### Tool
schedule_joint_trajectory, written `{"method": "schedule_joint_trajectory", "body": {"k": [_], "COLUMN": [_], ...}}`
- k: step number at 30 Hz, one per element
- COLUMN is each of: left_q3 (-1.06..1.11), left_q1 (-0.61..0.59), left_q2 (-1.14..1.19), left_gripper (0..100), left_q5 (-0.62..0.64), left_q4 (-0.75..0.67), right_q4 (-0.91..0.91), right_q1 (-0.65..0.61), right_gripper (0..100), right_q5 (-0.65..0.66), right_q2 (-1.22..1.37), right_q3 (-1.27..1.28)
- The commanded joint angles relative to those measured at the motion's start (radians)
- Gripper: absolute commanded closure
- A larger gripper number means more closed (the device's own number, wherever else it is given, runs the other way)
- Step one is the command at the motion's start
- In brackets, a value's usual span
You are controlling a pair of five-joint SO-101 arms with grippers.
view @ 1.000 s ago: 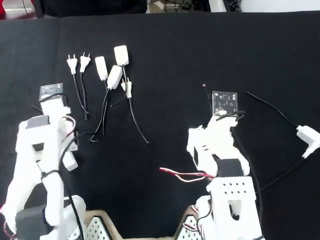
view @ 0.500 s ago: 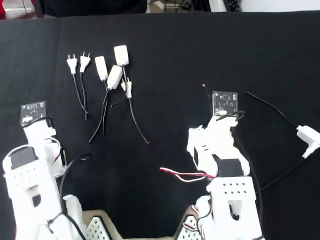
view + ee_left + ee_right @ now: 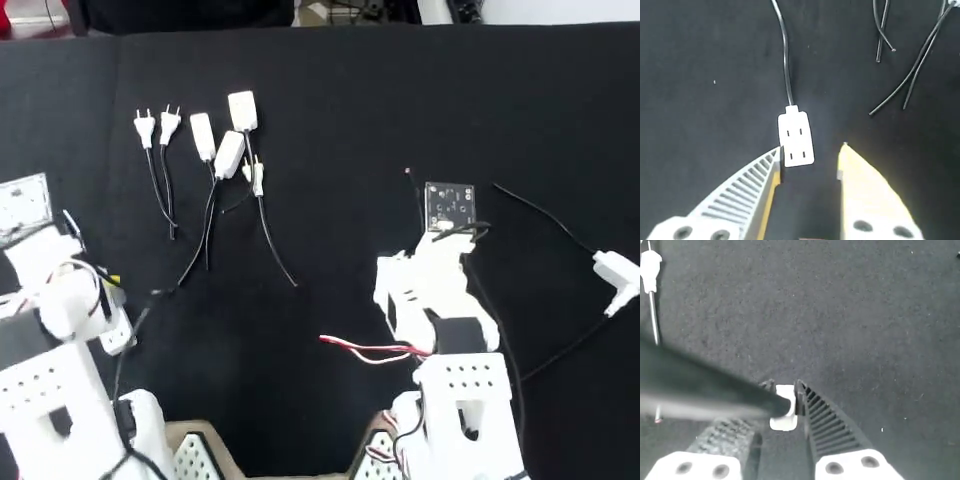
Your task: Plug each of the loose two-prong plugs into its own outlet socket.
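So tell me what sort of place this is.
Probably a robotics lab bench: a black-clothed table, white arms at its edge, and loose plugs and sockets laid out.

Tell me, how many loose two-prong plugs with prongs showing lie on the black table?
3. Two plugs lie side by side, left of the white sockets. The third plug lies at their right. The right pincer clamps a white piece, perhaps another plug.

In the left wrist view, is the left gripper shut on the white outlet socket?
No: the left gripper stands open, with the outlet socket lying on the cloth at its fingertips.
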Motion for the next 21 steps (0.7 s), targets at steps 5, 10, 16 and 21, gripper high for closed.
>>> {"method": "schedule_joint_trajectory", "body": {"k": [5,10,16,21], "left_q3": [-0.061,-0.059,-0.015,0.211], "left_q1": [-0.045,-0.154,-0.266,-0.268], "left_q2": [0.402,0.508,0.523,0.539], "left_gripper": [78,72,71,71], "left_q5": [0.121,0.127,0.091,0.086], "left_q4": [-0.083,-0.095,-0.149,-0.414], "right_q4": [-0.018,-0.017,-0.023,-0.023], "right_q1": [0.000,-0.035,-0.072,-0.075], "right_gripper": [98.6,98.6,98.6,98.6], "right_q5": [-0.012,-0.012,-0.012,-0.026], "right_q2": [-0.016,-0.015,-0.016,-0.016], "right_q3": [-0.007,-0.001,0.012,0.012]}}
